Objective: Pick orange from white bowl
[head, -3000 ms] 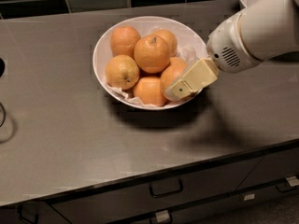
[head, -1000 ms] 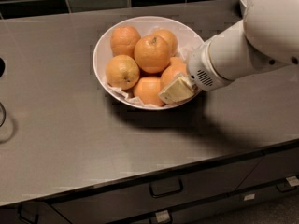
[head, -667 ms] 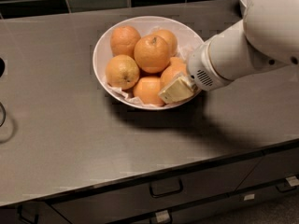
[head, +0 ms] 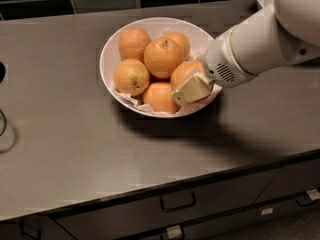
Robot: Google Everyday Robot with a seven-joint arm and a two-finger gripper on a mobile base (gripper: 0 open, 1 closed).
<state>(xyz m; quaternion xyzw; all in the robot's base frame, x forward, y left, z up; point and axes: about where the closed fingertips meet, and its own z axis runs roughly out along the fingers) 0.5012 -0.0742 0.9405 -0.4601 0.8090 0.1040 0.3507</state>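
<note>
Over the last three seconds the gripper has lowered over the right side of the white bowl on the bench. It now rests against the orange at the bowl's right side. The orange lies just up-left of it. I cannot tell whether the gripper is spread or clamped.

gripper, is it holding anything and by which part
Cannot be told. The gripper is down against the lower right side of the orange in the white bowl, but whether it grips it is hidden.
</note>
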